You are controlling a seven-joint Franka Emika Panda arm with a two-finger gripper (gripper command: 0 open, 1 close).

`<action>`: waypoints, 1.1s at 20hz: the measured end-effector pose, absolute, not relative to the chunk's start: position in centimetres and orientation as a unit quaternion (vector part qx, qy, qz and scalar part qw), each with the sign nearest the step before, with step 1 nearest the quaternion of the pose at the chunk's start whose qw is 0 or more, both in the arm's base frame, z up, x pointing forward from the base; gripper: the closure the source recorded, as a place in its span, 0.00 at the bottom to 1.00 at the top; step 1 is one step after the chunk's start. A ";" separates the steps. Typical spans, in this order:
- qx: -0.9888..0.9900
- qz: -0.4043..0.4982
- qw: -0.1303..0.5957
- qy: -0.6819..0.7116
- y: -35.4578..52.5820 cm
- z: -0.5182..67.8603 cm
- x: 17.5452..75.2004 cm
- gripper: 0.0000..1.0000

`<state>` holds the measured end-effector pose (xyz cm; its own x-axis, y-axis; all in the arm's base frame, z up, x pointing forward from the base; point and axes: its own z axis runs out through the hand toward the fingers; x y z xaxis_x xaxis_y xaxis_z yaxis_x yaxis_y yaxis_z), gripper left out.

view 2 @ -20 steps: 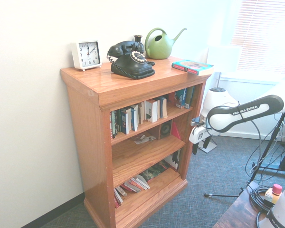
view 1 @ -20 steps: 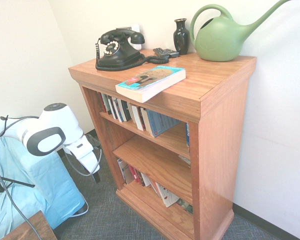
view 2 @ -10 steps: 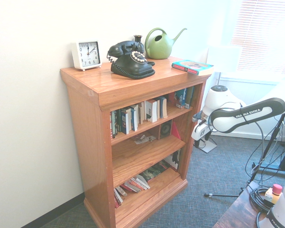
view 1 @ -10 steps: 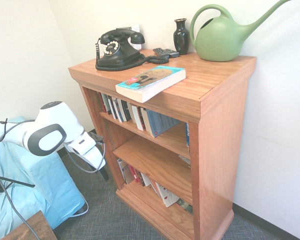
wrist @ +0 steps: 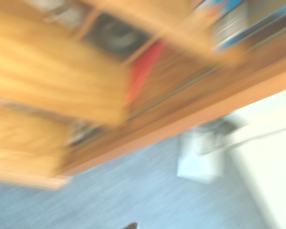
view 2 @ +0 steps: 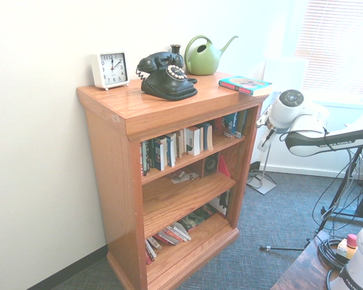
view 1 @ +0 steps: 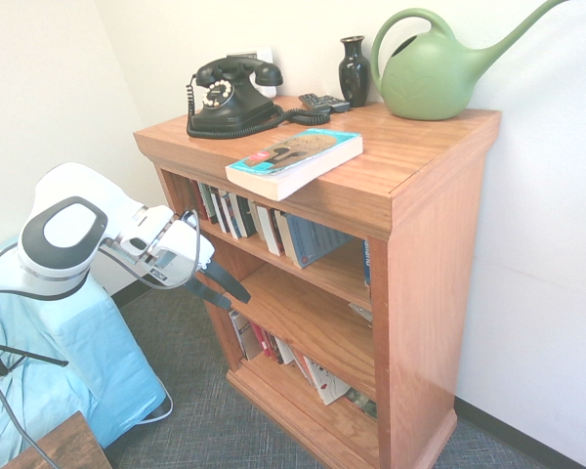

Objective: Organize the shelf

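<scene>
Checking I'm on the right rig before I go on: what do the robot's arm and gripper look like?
The arm is white with rounded joints, dark grey oval panels edged in black, and "FRANKA EMIKA" lettering, blurred here. A thin dark cable loops near the wrist. The gripper has a white, blocky body and two long, flat, dark fingers.

The first exterior view looks down on the shelf from one front corner, the second from the opposite one — both share its open front. The wrist view sits closer — blurred, tilted, facing shelf and floor.
</scene>
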<state>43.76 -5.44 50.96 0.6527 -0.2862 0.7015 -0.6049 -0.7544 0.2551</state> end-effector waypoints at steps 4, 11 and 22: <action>0.835 0.405 0.308 -0.211 -4.8 54.0 44.0 0.00; 0.782 0.474 0.371 -0.163 -3.0 57.7 45.4 0.00; 0.738 0.492 0.436 -0.149 -3.2 59.9 45.9 0.00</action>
